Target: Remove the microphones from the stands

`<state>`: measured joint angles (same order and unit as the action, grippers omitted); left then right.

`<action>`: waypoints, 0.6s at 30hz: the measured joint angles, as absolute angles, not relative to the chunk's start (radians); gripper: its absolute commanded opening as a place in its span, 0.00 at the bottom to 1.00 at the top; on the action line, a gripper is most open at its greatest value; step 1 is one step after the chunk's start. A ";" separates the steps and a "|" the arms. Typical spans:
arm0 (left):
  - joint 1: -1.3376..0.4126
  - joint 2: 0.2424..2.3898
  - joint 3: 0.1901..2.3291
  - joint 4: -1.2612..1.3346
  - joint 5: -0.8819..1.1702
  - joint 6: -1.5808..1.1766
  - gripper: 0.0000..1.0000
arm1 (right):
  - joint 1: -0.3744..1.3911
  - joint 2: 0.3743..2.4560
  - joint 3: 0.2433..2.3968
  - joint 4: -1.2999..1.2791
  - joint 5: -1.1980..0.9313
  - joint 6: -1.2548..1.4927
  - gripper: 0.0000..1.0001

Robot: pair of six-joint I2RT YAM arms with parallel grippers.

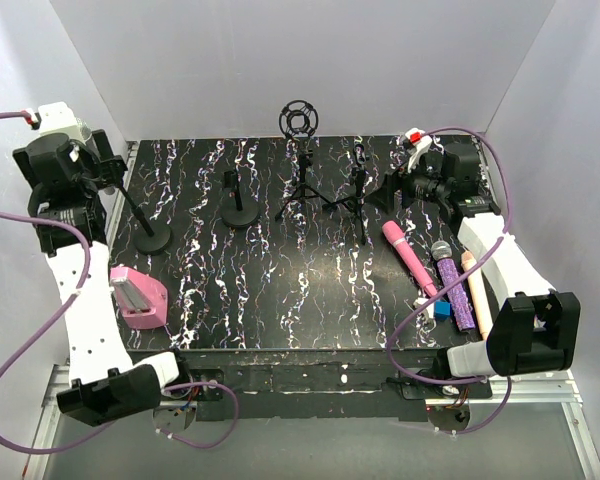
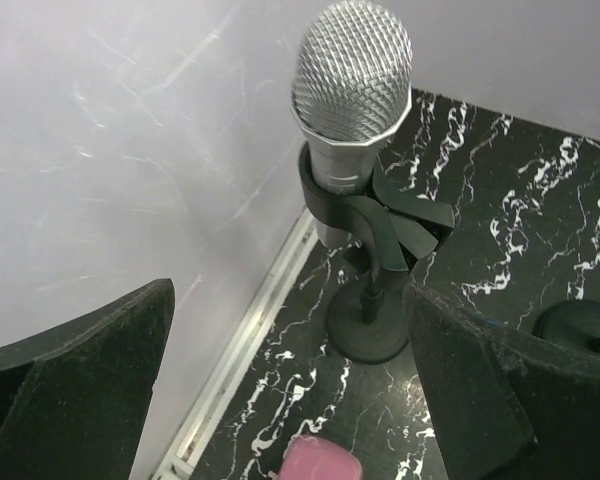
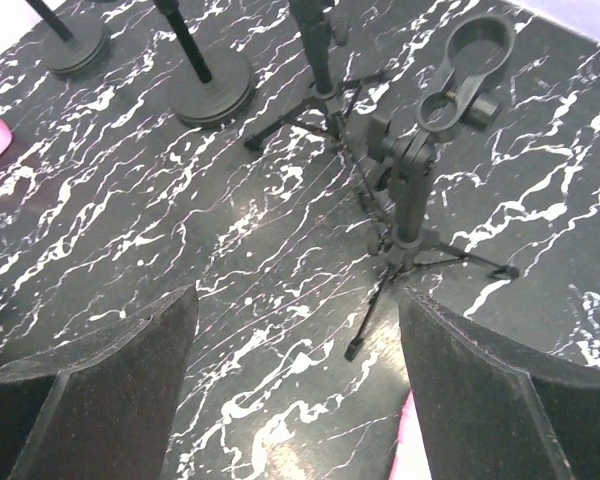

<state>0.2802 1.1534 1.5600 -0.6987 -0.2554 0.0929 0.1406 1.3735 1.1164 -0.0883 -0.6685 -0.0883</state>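
At the left wall (image 2: pixel 130 150), microphone (image 2: pixel 352 90) sits clipped in its stand (image 2: pixel 368 325); left gripper (image 2: pixel 290 300) gapes wide just short of it, empty. Approach step. Next: close around it, pull up out of the clip (image 2: pixel 380 215) (right gripper (image 3: pixel 297 300) also released, over a bare tripod (image 3: pixel 410 200))

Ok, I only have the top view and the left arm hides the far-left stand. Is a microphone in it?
Observer: Yes. The left wrist view shows a silver microphone seated in the clip of the stand.
Operator: Is the left gripper on it?
Observer: No, it's open, with the fingers short of the microphone.
Operator: And the small tripod's ring holder?
Observer: Empty, the right wrist view shows the table through it.
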 measured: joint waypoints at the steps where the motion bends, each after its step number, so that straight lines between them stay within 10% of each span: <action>1: 0.281 1.160 1.539 -0.688 -0.249 0.088 0.98 | 0.141 1.375 1.117 -0.103 -0.676 -0.085 0.88; 18: 0.282 1.301 1.367 -0.455 -0.118 -0.068 0.79 | 0.185 1.397 1.274 -0.322 -0.713 -0.145 0.86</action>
<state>0.2825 1.3014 1.3670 -0.4553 -0.1177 -0.0681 0.1852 1.3972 1.2743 -0.3222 -0.7132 -0.1448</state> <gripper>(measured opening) 0.833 0.870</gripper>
